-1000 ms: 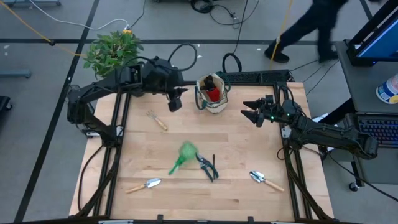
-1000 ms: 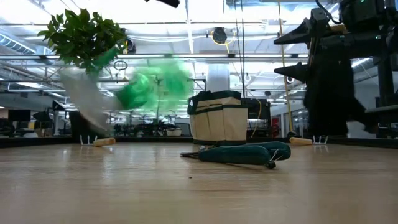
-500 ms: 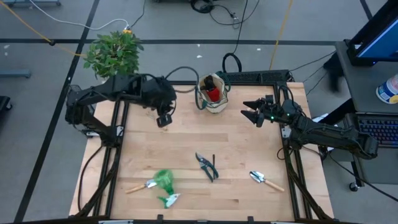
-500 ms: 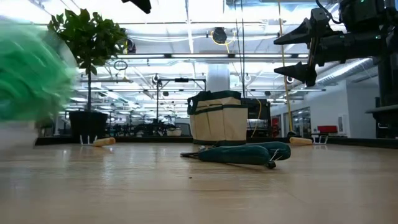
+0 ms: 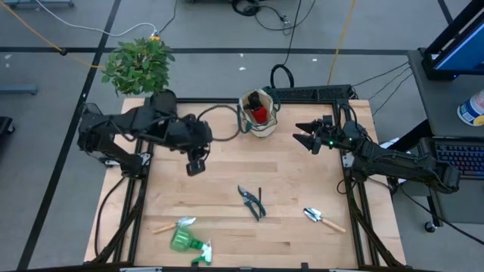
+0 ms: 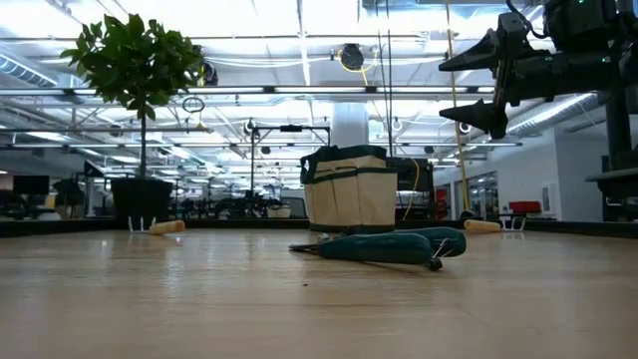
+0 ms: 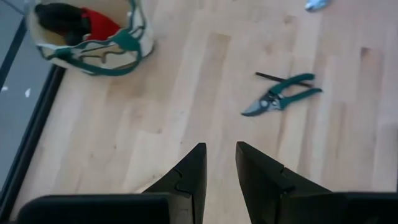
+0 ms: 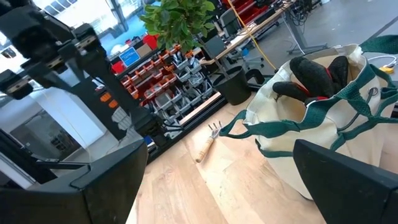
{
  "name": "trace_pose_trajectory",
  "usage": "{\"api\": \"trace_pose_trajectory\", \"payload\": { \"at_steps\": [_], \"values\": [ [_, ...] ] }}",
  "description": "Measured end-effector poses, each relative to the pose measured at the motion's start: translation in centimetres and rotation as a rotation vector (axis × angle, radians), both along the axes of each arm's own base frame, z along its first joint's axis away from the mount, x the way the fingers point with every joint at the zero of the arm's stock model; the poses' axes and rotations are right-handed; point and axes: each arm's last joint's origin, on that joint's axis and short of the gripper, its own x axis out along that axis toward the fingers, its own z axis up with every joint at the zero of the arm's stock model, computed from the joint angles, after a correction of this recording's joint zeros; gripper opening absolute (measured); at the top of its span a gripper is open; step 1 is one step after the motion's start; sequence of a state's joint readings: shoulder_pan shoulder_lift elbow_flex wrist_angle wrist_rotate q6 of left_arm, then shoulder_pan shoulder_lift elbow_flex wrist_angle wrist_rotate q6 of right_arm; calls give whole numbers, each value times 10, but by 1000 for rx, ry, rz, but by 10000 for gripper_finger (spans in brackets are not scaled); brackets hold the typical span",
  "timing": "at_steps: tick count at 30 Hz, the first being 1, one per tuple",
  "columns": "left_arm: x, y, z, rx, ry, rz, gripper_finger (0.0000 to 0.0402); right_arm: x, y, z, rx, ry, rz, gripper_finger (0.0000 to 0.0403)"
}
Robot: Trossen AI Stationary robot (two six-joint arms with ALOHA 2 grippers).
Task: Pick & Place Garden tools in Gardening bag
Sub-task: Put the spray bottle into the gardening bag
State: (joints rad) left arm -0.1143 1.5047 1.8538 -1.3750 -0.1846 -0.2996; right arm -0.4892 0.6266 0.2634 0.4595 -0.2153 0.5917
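The beige gardening bag [image 5: 258,113] stands at the far edge with red-black gloves [image 7: 93,23] inside. My left gripper [image 5: 196,165] hovers left of the table's middle, part open, with nothing between its fingers [image 7: 219,155]. My right gripper [image 5: 306,138] waits open, level, just right of the bag [image 8: 323,118]. The green spray bottle [image 5: 186,242] lies on its side at the near left edge, beside a trowel [image 5: 174,224]. Dark pruning shears [image 5: 252,202] lie flat mid-table. A second trowel [image 5: 324,219] lies at the near right. A small fork [image 8: 208,142] lies left of the bag.
A leafy plant [image 5: 138,64] in a black pot stands on the table at the far left corner. Black frame rails [image 5: 144,162] run along the table's left and right sides. Bare wood [image 5: 295,177] lies between the bag and the shears.
The spray bottle has tumbled through the air from mid-table to the near left edge, where it now lies on its side. My left gripper has swung away from the bag toward the near edge and a little left, tipping further downward. A person has walked out of view at the far right.
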Motion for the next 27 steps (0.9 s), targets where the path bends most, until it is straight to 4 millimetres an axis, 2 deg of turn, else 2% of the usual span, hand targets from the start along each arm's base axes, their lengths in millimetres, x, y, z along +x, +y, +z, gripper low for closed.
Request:
{"api": "trace_pose_trajectory", "payload": {
  "at_steps": [8, 14, 27],
  "values": [
    [-7, -27, -1, 10, 31, -115, 92, 0, 0, 0, 3, 0, 0, 394],
    [-17, -48, -4, 40, 95, -234, 92, 0, 0, 0, 88, -24, 2, 394],
    [-54, -109, -14, 87, 206, -505, 92, 0, 0, 0, 100, -28, 2, 394]
  ]
}}
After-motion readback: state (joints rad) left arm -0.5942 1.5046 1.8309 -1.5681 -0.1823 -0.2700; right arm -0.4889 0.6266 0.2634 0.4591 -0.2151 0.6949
